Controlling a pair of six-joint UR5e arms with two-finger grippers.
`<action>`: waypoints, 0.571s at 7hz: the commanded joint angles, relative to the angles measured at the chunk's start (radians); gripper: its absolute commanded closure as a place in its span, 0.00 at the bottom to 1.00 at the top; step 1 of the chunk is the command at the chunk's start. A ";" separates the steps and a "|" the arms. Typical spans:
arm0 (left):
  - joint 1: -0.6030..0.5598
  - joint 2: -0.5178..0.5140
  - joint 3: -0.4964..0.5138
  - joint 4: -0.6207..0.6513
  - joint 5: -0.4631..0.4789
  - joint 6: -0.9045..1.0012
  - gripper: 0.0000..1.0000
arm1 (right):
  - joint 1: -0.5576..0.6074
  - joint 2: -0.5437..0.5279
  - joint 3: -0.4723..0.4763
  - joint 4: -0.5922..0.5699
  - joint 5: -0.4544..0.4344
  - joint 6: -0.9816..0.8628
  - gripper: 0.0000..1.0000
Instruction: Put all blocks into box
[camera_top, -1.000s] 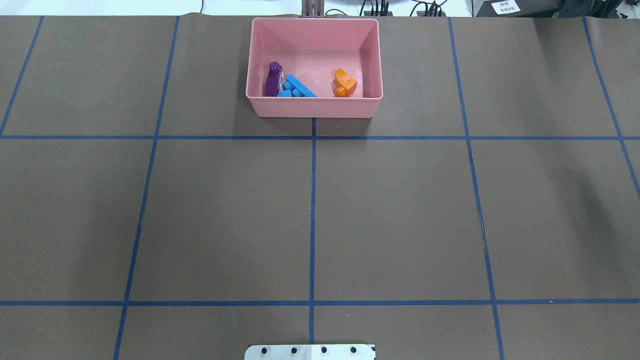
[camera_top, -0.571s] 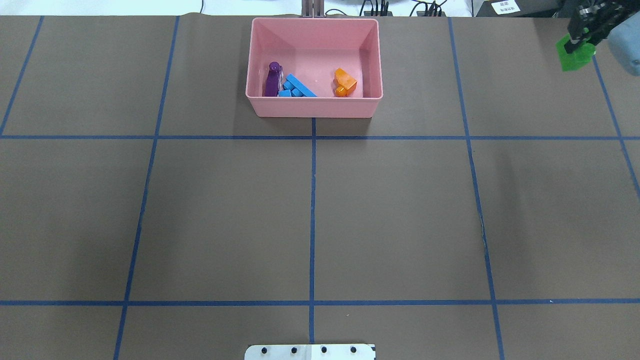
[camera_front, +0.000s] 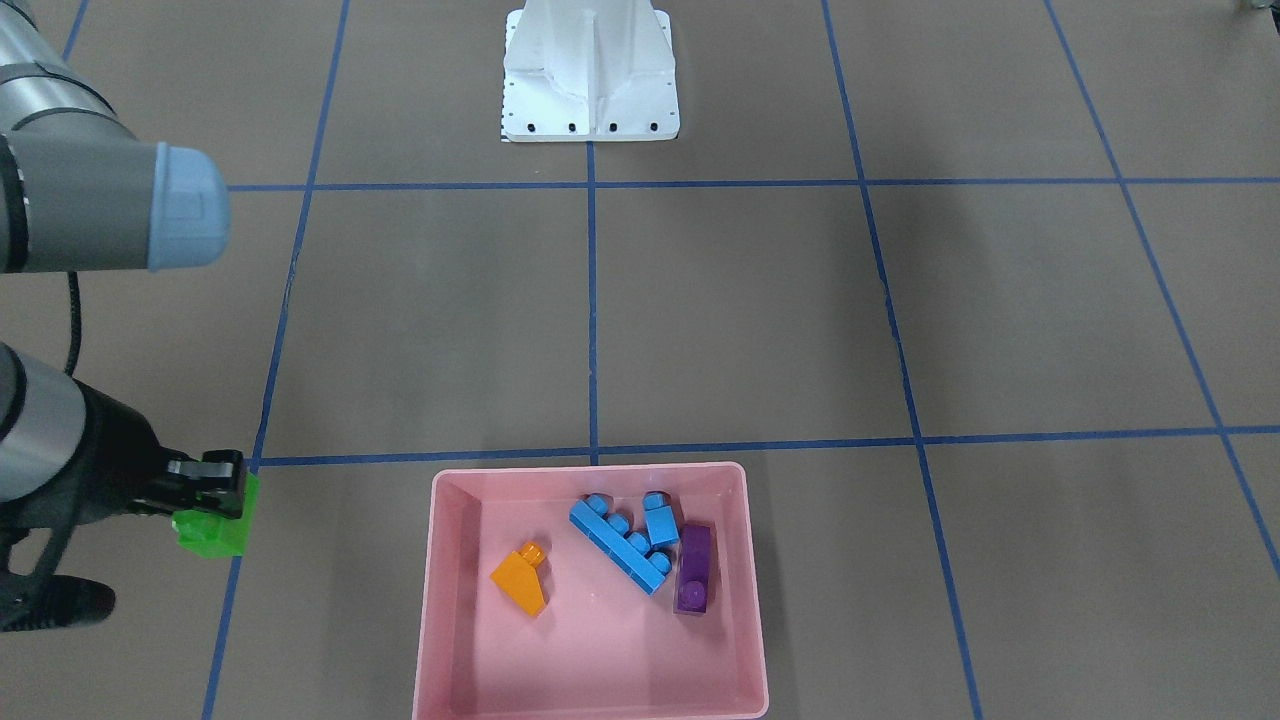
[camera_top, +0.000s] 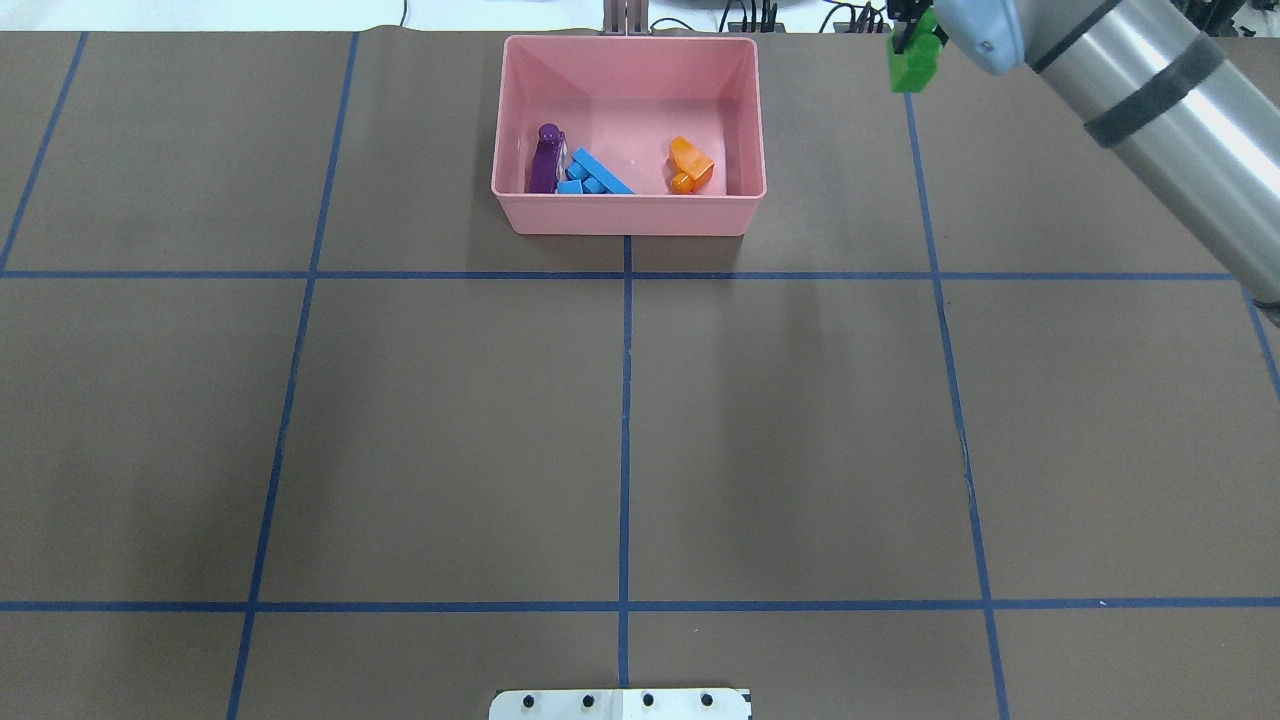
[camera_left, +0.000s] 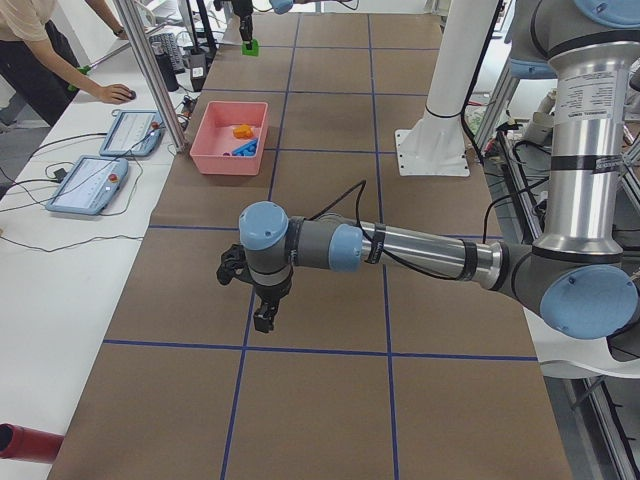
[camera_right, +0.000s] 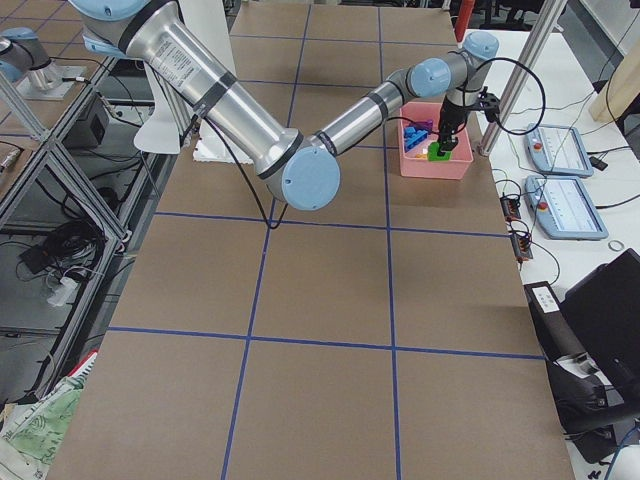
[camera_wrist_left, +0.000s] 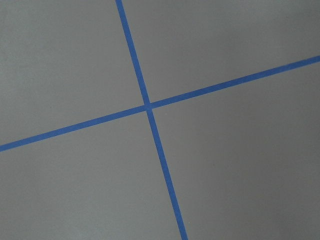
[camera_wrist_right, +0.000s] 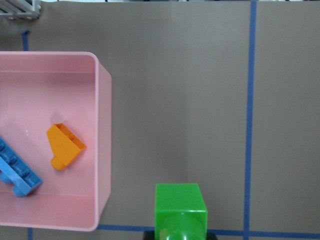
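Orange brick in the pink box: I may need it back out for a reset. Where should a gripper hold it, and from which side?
Come straight down from above: the box walls rule out a sideways approach. Pinch the orange brick across its blocky stud end, not the slope, which would likely slip. It lies apart from the blue bricks, leaving room.

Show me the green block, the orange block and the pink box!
green block (camera_wrist_right: 180, 197): right wrist view, its flat side.
orange block (camera_front: 520, 585): front-facing view, its sloped side.
pink box (camera_top: 630, 215): overhead view, its near outer wall.
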 joint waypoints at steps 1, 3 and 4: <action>-0.001 0.001 -0.001 -0.001 -0.001 -0.001 0.00 | -0.064 0.138 -0.272 0.277 -0.013 0.162 1.00; 0.001 -0.001 0.005 -0.001 -0.001 -0.005 0.00 | -0.157 0.259 -0.471 0.438 -0.120 0.223 1.00; 0.001 -0.002 0.006 -0.001 -0.001 -0.009 0.00 | -0.205 0.279 -0.484 0.452 -0.196 0.223 1.00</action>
